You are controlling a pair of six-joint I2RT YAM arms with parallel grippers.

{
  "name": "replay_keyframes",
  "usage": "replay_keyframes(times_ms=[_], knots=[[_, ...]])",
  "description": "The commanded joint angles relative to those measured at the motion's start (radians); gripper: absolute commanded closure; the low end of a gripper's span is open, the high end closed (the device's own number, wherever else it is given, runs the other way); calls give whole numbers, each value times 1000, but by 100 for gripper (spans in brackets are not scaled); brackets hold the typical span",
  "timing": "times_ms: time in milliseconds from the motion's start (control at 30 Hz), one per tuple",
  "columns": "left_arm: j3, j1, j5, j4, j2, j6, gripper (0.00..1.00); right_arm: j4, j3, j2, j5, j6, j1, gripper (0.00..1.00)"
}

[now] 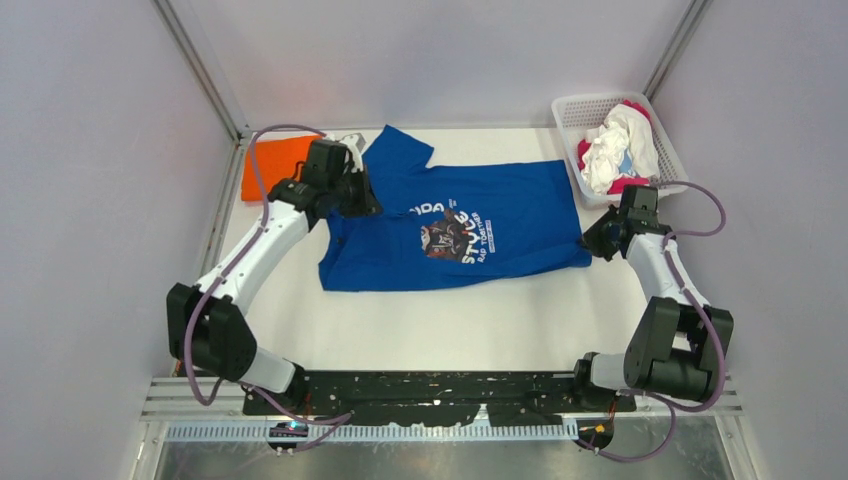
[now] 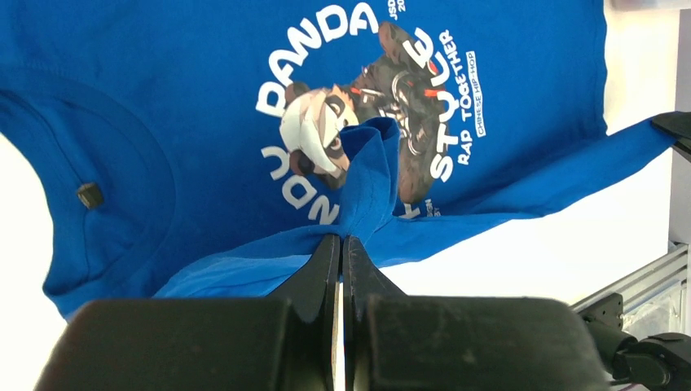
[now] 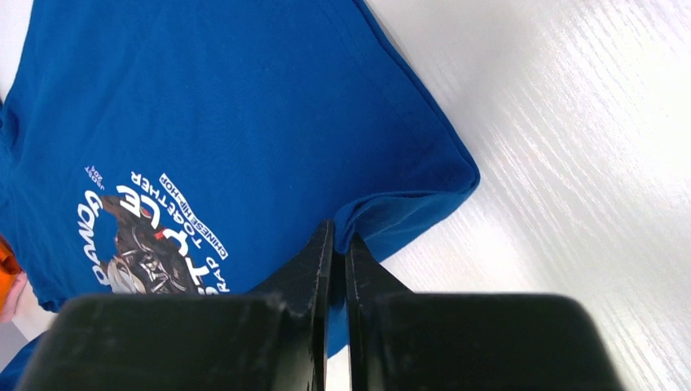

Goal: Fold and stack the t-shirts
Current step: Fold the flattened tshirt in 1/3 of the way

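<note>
Blue t-shirt (image 1: 510, 205): one; orange t-shirt (image 1: 270, 165): one; basket (image 1: 572, 112): one.

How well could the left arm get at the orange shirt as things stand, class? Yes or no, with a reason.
Probably yes for reach, not yet for grabbing. The orange shirt lies close beside the left gripper, nothing between them, but that gripper is shut on a fold of the blue shirt.
</note>
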Motion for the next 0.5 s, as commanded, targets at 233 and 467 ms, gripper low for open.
replay_keyframes(times_ms=[233, 467], knots=[[260, 81, 40, 68, 310, 94, 100, 118, 160, 214, 59, 85, 26, 76], [369, 116, 19, 70, 419, 97, 100, 132, 235, 315, 95, 90, 37, 57]])
